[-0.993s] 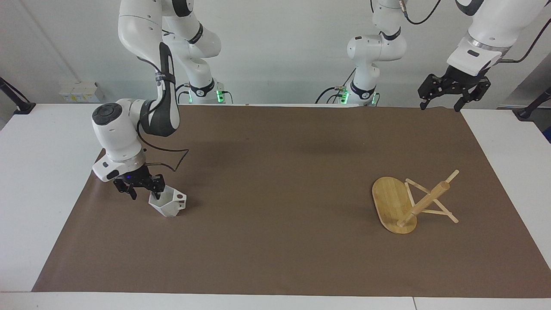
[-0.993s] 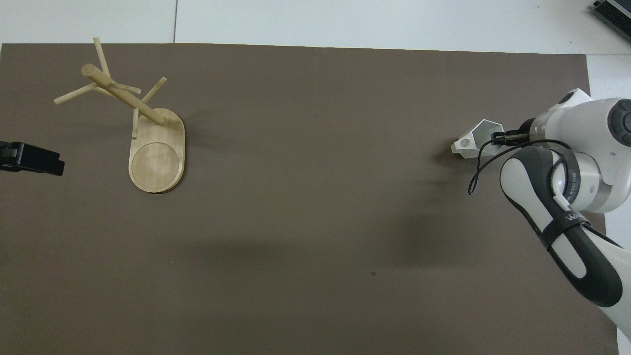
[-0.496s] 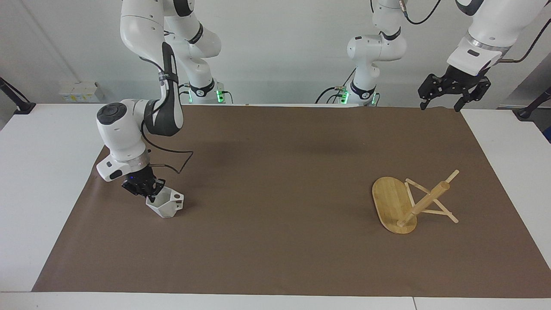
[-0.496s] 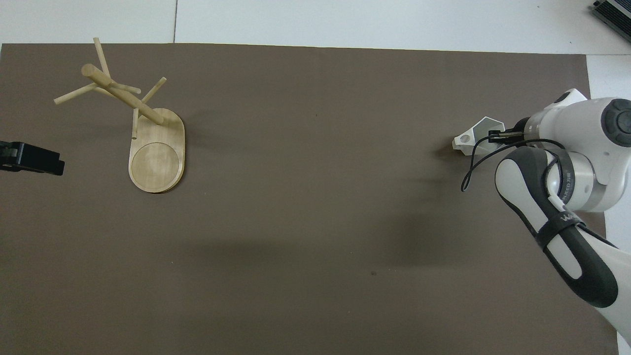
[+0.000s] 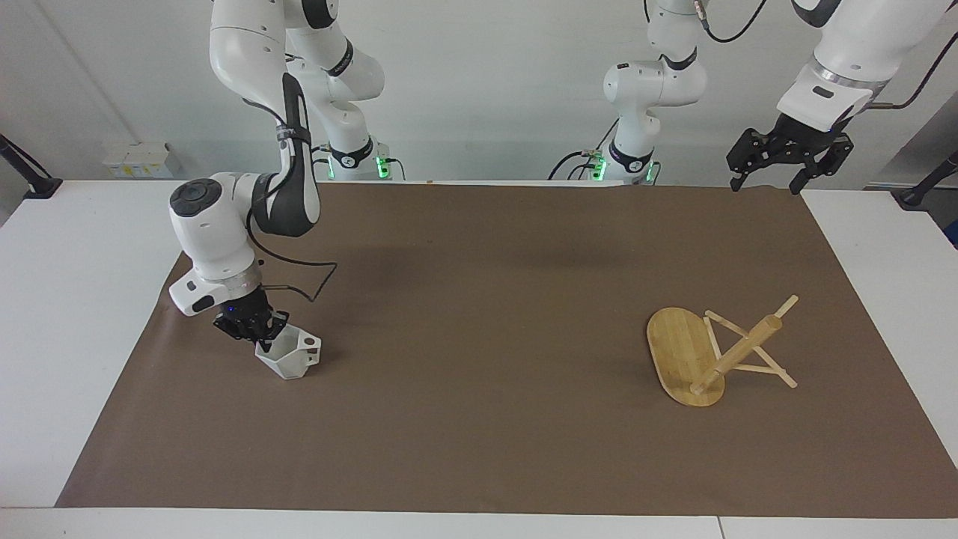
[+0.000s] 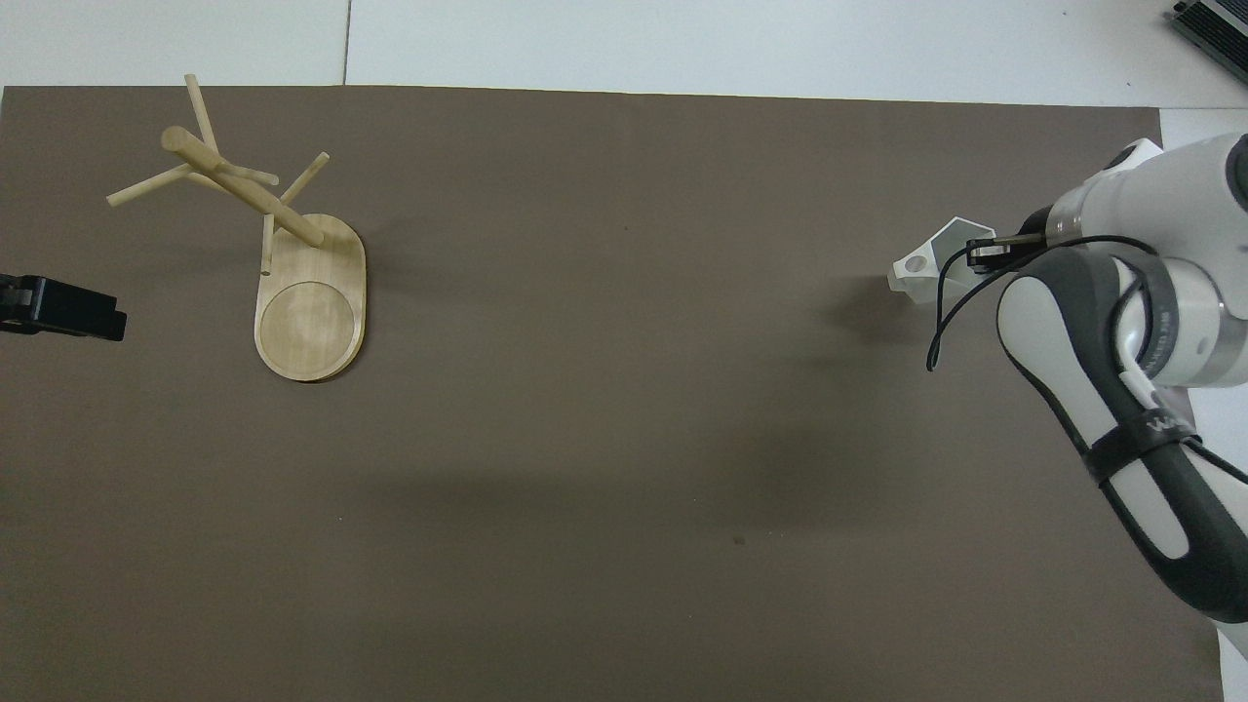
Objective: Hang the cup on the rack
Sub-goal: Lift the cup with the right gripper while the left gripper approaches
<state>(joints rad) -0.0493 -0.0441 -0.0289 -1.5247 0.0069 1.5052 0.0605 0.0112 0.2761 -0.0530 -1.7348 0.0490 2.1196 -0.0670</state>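
The white faceted cup [image 5: 290, 357] hangs tilted just above the brown mat at the right arm's end of the table, its handle [image 5: 310, 346] toward the table's middle. My right gripper [image 5: 258, 332] is shut on the cup's rim wall; it also shows in the overhead view [image 6: 983, 252] on the cup [image 6: 921, 268]. The bamboo rack [image 5: 685, 352] stands on its oval base at the left arm's end, with its post [image 5: 741, 352] and thin pegs bare; it also shows in the overhead view [image 6: 312, 297]. My left gripper [image 5: 769, 182] waits open, high over the mat's corner.
A brown mat [image 5: 479, 314] covers most of the white table [image 5: 75, 299]. The right arm's elbow and a looped black cable [image 5: 299, 277] hang over the mat close to the cup. Part of my left gripper [image 6: 58, 310] shows at the overhead view's edge.
My right gripper closed on the cup's rim and raised it a little off the mat; the cup's shadow has drawn apart from it. The left arm has not moved.
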